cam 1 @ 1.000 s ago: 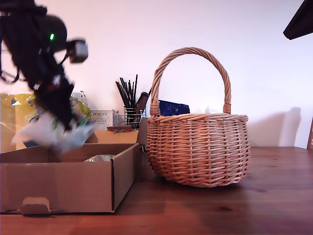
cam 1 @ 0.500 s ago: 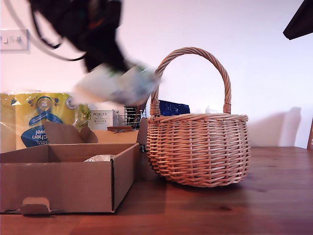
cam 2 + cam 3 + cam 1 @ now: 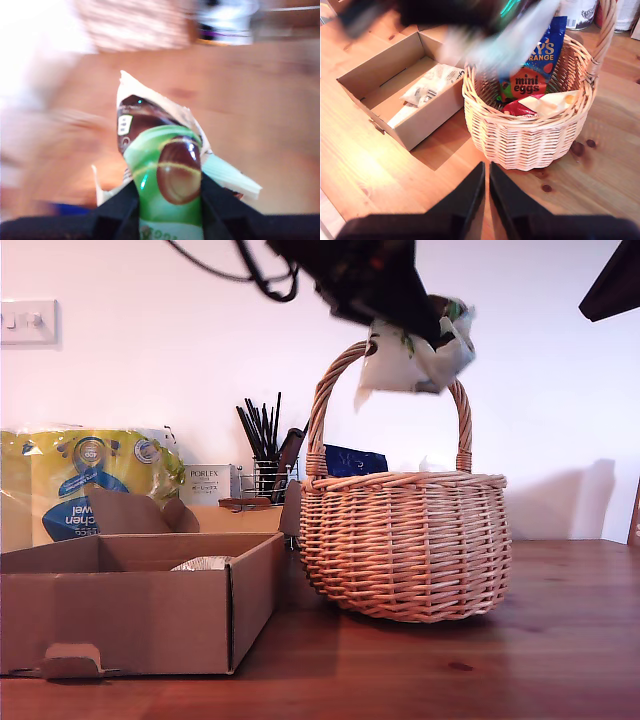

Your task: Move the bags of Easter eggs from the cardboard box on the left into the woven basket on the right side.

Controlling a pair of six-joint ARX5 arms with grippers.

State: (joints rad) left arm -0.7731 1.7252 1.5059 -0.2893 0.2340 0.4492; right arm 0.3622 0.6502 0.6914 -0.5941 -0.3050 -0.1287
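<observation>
Now, held: my first gripper clamps the white-and-green bag above the woven basket
Feel: light, crinkly, slippery — grip the middle
Second gripper: nearly closed, empty

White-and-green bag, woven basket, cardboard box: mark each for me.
white-and-green bag (image 3: 412, 355), exterior view, its hanging body.
woven basket (image 3: 405, 545), exterior view, its front wall.
cardboard box (image 3: 120, 620), exterior view, its front wall.

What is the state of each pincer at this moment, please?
My first gripper: closed on the white-and-green bag, above the woven basket.
My second gripper: closed, holding nothing.
</observation>
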